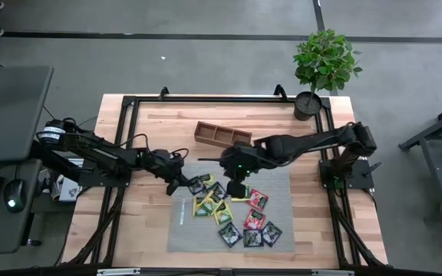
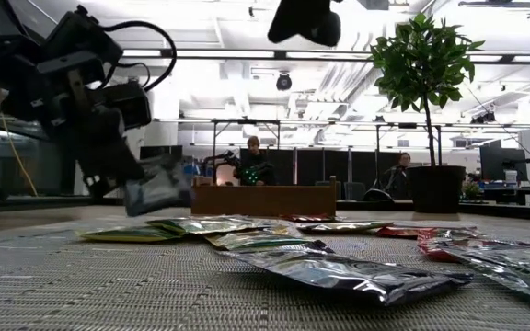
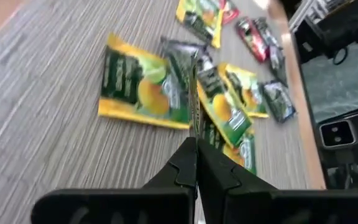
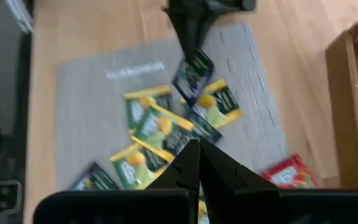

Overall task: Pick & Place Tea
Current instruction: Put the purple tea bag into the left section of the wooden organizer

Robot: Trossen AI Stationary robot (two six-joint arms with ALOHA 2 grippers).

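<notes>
Grey mat point(image 1: 278, 203) lay on the wooden table point(image 1: 148, 222), its left strip and far right corner bare, tea sachets point(image 1: 240, 215) heaped from its far-left part toward the near edge, wooden tray point(image 1: 222, 135) just beyond its far edge. Left gripper point(image 1: 181, 185) reached in low over the mat's left edge, clenched on a dark sachet point(image 4: 192, 76) lifted off the surface. Right gripper point(image 1: 237, 188) hung above the heap, fingers pressed together, holding nothing.

You cannot read the sachet point(image 1: 228, 234) labels from the high view; they are too small. In the low view, the left gripper point(image 2: 159, 188) and its black sachet point(image 2: 166, 184) are blurred, and the right arm point(image 2: 306, 18) is cut off by the top edge.
</notes>
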